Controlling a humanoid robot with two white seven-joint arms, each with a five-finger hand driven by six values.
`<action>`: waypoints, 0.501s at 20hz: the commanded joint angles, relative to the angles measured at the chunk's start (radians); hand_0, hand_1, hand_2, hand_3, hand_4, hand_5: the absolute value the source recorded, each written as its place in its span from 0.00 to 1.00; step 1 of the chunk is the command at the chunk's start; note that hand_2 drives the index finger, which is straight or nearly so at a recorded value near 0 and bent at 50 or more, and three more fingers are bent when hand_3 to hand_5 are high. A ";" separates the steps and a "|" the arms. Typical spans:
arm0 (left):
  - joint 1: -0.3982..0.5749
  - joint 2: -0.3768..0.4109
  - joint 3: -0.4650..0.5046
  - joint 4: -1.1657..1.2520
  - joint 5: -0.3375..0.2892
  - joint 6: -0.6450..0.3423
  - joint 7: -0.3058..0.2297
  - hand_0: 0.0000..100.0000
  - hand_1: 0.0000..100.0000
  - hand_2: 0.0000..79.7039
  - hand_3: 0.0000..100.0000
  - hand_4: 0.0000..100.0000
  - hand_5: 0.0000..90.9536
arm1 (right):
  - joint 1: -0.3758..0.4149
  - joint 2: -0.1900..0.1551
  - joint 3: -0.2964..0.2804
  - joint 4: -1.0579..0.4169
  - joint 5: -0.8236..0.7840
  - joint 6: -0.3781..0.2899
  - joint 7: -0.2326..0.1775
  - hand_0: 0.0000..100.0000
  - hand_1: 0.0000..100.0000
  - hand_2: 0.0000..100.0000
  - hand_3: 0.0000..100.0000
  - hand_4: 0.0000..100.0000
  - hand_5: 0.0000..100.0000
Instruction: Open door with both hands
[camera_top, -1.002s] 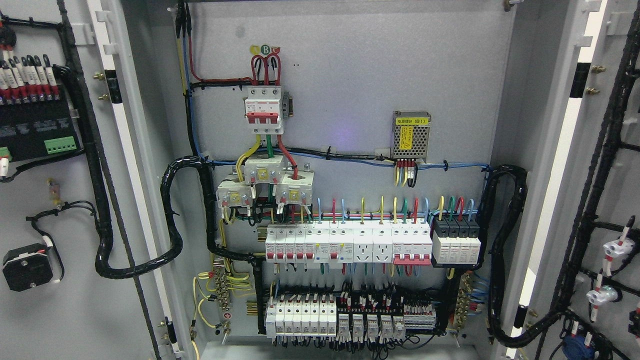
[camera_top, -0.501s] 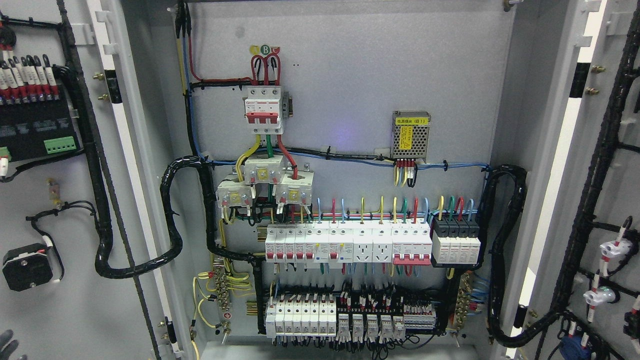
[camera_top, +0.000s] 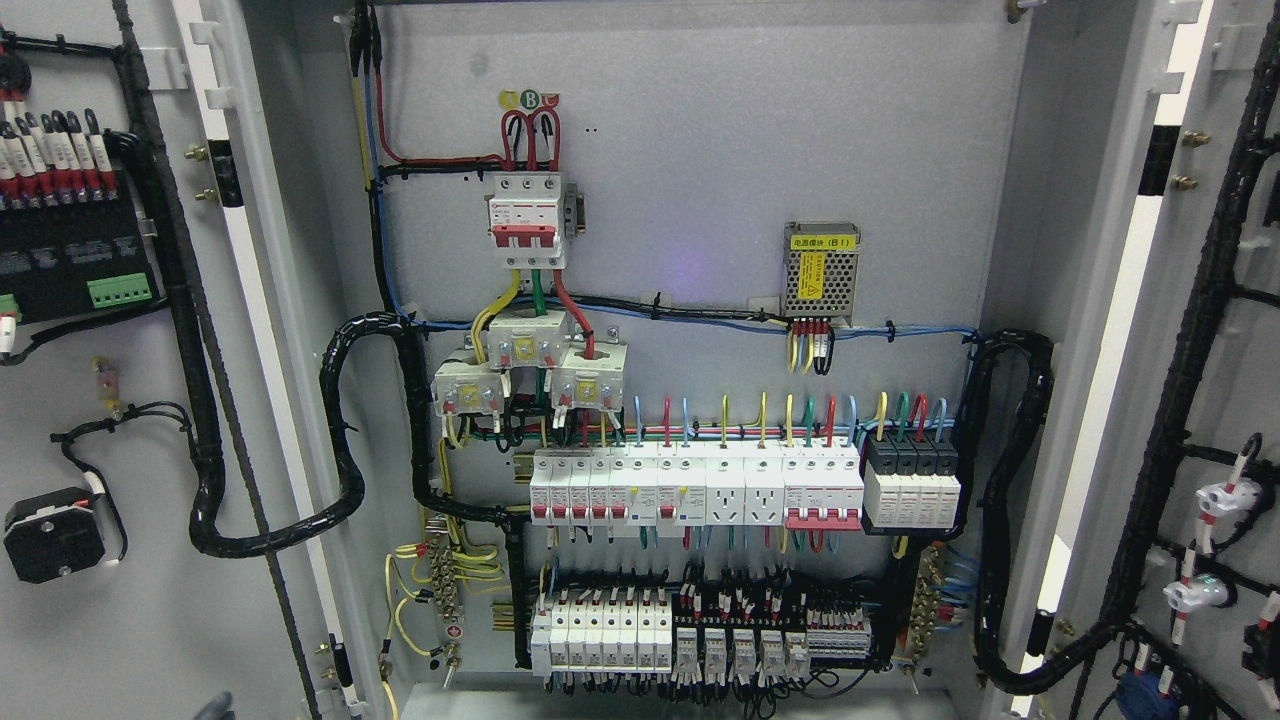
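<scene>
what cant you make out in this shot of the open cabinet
- Head view: a dark shape at the bottom edge is cut off; whether it is a hand cannot be told.
- Right hand: out of frame.
- Left door and right door: outer edges cropped by the frame sides, so handles are unseen.
- Breaker row: label print too small to read.
- Power supply: yellow label text is blurred.

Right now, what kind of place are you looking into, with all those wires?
Probably the inside of an electrical cabinet with both doors open. It shows rows of white circuit breakers, black cable bundles and a small power supply box.
</scene>
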 joint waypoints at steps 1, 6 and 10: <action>0.087 -0.213 -0.176 -0.040 -0.201 -0.347 0.002 0.00 0.00 0.00 0.00 0.00 0.00 | -0.039 -0.006 0.246 0.047 0.095 0.001 -0.001 0.38 0.00 0.00 0.00 0.00 0.00; 0.174 -0.258 -0.212 0.037 -0.261 -0.333 0.004 0.00 0.00 0.00 0.00 0.00 0.00 | -0.044 0.006 0.374 0.113 0.130 0.003 -0.001 0.38 0.00 0.00 0.00 0.00 0.00; 0.194 -0.258 -0.212 0.124 -0.258 -0.301 0.004 0.00 0.00 0.00 0.00 0.00 0.00 | -0.027 0.046 0.454 0.185 0.206 0.001 -0.001 0.38 0.00 0.00 0.00 0.00 0.00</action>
